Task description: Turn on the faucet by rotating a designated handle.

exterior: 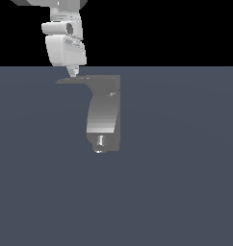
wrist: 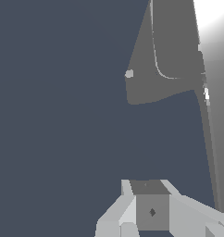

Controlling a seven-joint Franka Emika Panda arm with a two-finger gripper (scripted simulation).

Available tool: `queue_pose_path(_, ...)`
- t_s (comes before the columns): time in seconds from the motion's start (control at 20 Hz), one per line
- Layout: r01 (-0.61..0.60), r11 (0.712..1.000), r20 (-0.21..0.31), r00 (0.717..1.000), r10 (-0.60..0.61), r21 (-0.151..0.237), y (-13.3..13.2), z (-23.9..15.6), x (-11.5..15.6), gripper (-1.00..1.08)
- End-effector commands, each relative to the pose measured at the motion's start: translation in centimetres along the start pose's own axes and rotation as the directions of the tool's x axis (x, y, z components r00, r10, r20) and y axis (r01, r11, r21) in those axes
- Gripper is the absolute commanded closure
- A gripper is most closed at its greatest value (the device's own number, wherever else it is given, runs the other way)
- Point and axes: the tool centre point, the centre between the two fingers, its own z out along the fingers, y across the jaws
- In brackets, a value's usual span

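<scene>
The faucet is a small grey fixture with a shaded, curved blocky body in the middle of the exterior view. Its short shiny nozzle sits at the lower end. The handle is a thin flat dark-grey lever at the top of the body, tapering to a point toward the exterior view's left. My gripper comes down from above with its fingers together. Its tip is at the handle's upper edge near the pointed end, holding nothing. In the wrist view my gripper is shut, and part of the faucet shows beyond it.
A flat dark blue-grey floor lies under and around the faucet. The white arm reaches down from the upper edge at the exterior view's left.
</scene>
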Motion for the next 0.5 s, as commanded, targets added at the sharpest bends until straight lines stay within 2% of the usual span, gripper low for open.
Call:
queue_pose_path(0.0,-0.018,1.0,0.0,1.0,0.018,0.001,-0.4,0.17,0.16,1.08)
queue_pose_path(0.45,-0.023,1.0,0.0,1.0,0.023,0.0,0.04,0.22,0.22,1.08)
